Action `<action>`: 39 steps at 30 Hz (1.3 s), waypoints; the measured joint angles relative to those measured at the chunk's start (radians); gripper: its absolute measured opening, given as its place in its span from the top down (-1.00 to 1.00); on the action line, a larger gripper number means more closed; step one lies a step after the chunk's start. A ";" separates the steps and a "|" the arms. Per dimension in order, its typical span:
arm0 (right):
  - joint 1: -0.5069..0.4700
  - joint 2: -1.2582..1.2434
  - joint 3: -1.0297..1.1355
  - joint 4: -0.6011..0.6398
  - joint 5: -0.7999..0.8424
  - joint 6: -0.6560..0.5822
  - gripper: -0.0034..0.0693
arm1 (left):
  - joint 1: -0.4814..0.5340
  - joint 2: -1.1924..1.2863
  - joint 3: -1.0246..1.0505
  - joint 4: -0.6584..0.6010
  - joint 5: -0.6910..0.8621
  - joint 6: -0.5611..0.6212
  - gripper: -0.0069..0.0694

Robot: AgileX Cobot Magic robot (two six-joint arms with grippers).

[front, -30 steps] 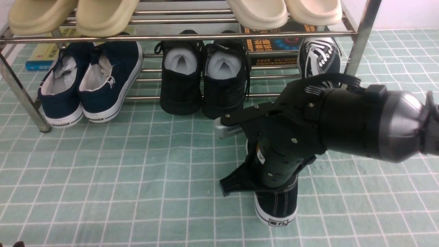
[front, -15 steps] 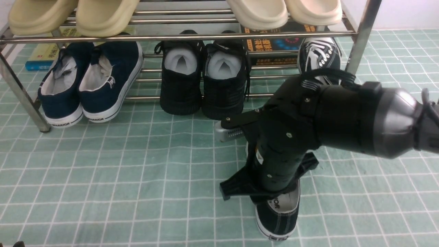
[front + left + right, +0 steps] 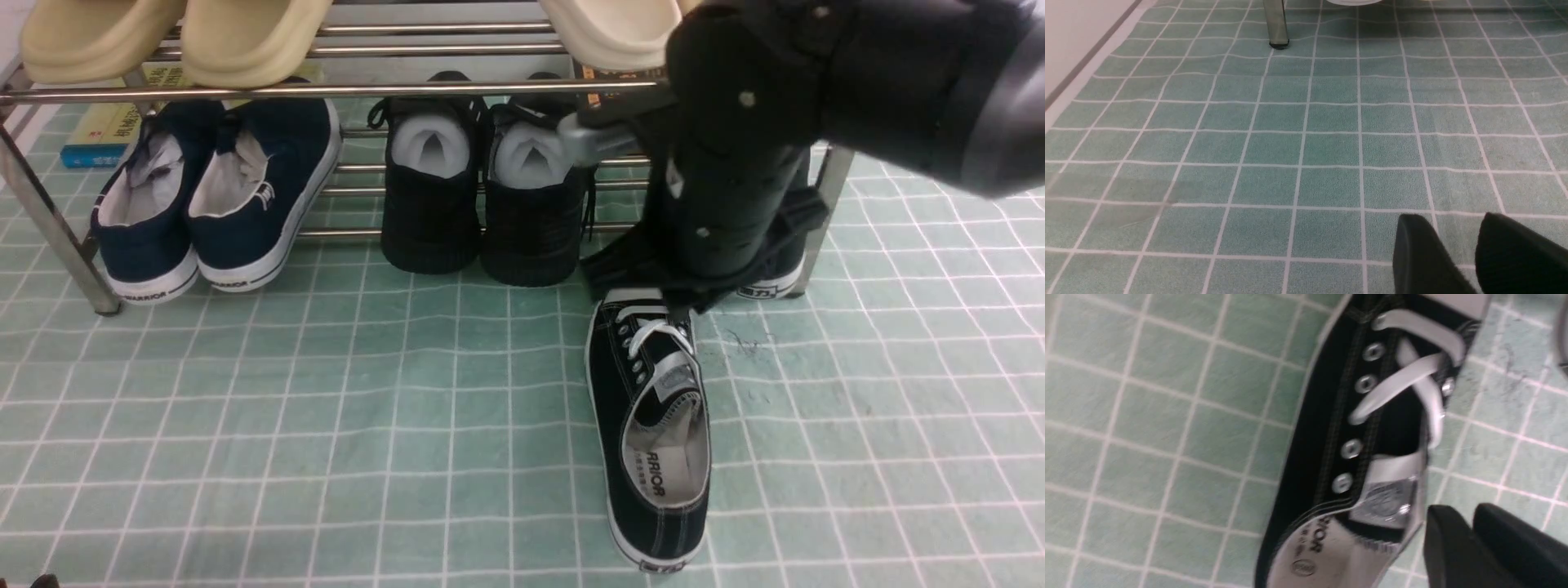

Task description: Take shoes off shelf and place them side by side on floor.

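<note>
Front view of a low chrome shelf with two tiers of bars, standing on a pale green floor gridded with thin white lines.

On the floor just in front of the shelf's right half: one black canvas sneaker with white laces and a white-edged sole. Upright on its sole, toe toward the shelf, heel away from it, gripped by nothing. Toe end partly hidden under the black right arm reaching down across the shelf's right end.

Behind that arm, on the shelf's lower tier at its right end: the second sneaker, only its white-edged heel showing, just beside the right front leg.

Also on the lower tier: all-black shoes with white stuffing at the middle, navy slip-ons at the left end, heels jutting over the front bar. Beige slippers on the upper tier. Books at the back of the shelf.

Right wrist view: eyelets, crossed laces and tongue of the floor sneaker seen from close above. Right fingers drawn close together, only a thin slit between them, pinching nothing.

Left wrist view: bare floor and one shelf leg. Left fingers part open, nothing between them, well apart from that leg.
</note>
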 joint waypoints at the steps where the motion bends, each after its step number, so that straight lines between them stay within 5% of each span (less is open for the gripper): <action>1: -0.038 0.000 -0.001 -0.006 0.001 -0.001 0.89 | 0.000 0.000 0.000 0.000 0.000 0.000 0.19; 9: -0.171 0.011 -0.001 -0.019 -0.082 -0.001 0.77 | 0.000 0.000 0.000 0.000 0.000 0.000 0.19; 19: -0.186 0.073 -0.001 -0.081 -0.235 -0.001 -0.05 | 0.000 0.000 0.000 0.000 0.000 0.000 0.19; 39: -0.183 0.028 -0.011 -0.035 -0.302 -0.054 -0.34 | 0.000 0.000 0.000 0.000 0.000 0.000 0.19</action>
